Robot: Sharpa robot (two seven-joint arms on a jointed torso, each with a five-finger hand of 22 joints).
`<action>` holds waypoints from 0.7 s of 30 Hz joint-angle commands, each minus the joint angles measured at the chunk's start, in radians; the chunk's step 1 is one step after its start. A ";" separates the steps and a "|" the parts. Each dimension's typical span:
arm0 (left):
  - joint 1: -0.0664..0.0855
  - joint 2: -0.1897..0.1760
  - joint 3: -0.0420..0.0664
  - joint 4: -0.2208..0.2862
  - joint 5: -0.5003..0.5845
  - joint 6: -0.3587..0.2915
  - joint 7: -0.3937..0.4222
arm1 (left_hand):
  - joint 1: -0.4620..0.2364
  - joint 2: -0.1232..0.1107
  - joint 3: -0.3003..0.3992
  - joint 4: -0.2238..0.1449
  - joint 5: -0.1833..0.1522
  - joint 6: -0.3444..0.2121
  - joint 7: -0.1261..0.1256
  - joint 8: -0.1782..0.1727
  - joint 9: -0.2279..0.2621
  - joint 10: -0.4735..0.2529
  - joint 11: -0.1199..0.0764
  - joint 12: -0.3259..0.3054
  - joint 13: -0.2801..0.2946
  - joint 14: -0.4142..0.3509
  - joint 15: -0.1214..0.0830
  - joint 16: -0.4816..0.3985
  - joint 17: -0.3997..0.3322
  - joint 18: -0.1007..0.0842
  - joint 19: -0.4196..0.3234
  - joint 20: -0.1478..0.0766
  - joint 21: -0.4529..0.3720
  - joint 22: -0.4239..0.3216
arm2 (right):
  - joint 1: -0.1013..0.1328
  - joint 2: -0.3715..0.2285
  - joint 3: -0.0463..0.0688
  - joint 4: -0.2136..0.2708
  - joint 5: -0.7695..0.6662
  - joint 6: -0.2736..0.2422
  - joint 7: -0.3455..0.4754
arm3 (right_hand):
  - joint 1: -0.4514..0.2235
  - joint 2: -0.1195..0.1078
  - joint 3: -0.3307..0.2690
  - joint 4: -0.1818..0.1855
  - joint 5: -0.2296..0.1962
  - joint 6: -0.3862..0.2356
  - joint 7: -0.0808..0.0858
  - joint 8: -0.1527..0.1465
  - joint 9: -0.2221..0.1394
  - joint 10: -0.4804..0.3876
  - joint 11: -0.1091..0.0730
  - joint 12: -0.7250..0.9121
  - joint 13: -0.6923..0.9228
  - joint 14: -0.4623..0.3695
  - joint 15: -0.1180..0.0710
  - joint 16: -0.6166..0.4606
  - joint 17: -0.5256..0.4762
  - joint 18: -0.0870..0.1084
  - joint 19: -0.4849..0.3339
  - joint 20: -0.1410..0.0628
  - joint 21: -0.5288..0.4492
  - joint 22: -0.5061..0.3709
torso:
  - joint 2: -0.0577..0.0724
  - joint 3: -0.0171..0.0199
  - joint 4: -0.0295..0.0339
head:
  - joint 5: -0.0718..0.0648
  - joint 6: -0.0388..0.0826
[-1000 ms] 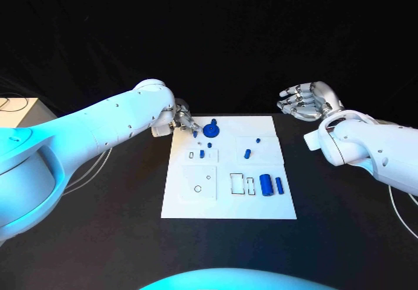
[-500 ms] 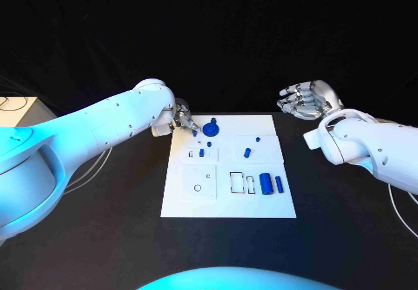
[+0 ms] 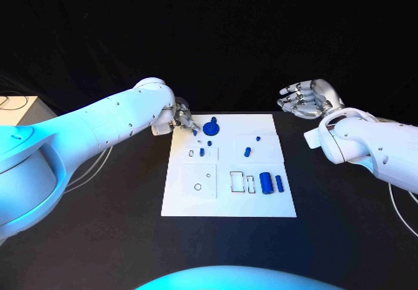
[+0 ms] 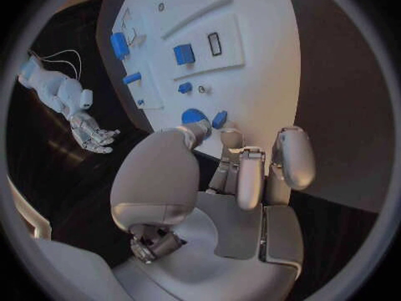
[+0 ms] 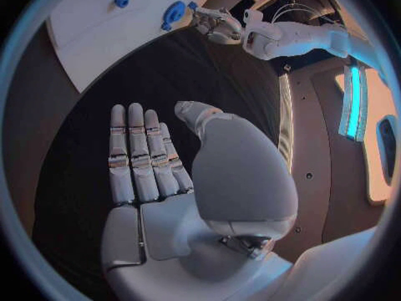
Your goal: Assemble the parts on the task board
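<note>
The task board [image 3: 228, 205] lies white on the black table [image 3: 104, 241] straight ahead of me. Nearest to me on it, at its right, two blue bars stand side by side: a thick bar [image 3: 266, 182] and, just beside it, a thin bar [image 3: 279, 184]. Left of them I see two empty rectangular slots outlined in the board, and further left one oval hole and one small round hole.

In the middle of the board I count four small blue pieces: one small block [image 3: 202, 153] at the left, one dot [image 3: 210, 144] above it, one short bar [image 3: 247, 151] at the right and one peg [image 3: 258, 140] beyond that.

At the far left corner lies one round blue disc [image 3: 212, 129] with a small blue tab [image 4: 219, 119] at its edge. My left hand [image 3: 182, 118] is down there; my fingertips [image 4: 227, 137] curl just beside the disc, and I cannot tell whether they grip or merely touch it.

My right hand [image 3: 305, 99] hangs off the board's far right corner, well apart from every piece, palm bare, fingers [image 5: 138, 154] extended together, holding nothing.
</note>
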 commanded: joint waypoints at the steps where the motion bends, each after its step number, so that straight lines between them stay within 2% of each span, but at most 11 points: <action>1: 0.000 0.004 0.000 0.000 0.002 0.013 0.012 | 0.010 -0.003 0.007 0.001 0.000 0.003 -0.007 0.003 0.001 -0.002 -0.005 -0.006 0.000 0.042 -0.006 -0.006 0.138 -0.001 -0.006 -0.004 -0.004 0.121 | 0.000 0.001 0.000 0.002 -0.002 0.012 0.009 | -0.012 0.001 -0.002 -0.007 0.006 0.008 0.003 -0.006 -0.002 0.006 0.002 0.000 -0.001 0.005 -0.001 -0.006 -0.001 0.011 -0.002 0.002 0.000 -0.001 | 0.000 -0.0001 0.0000 | -0.001 -0.001; 21: -0.001 0.006 -0.001 -0.008 0.001 0.024 0.012 | 0.015 -0.006 0.010 0.001 0.000 0.011 -0.009 0.007 0.003 0.014 -0.008 0.002 0.019 0.052 -0.008 -0.001 0.157 -0.004 0.002 -0.005 0.008 0.127 | 0.000 0.000 0.000 0.005 -0.002 0.012 0.011 | -0.012 0.001 -0.002 -0.007 0.006 0.008 0.003 -0.006 -0.002 0.006 0.002 0.000 -0.001 0.005 -0.001 -0.006 -0.001 0.011 -0.002 0.002 0.000 -0.001 | 0.000 -0.0008 -0.0001 | -0.002 -0.005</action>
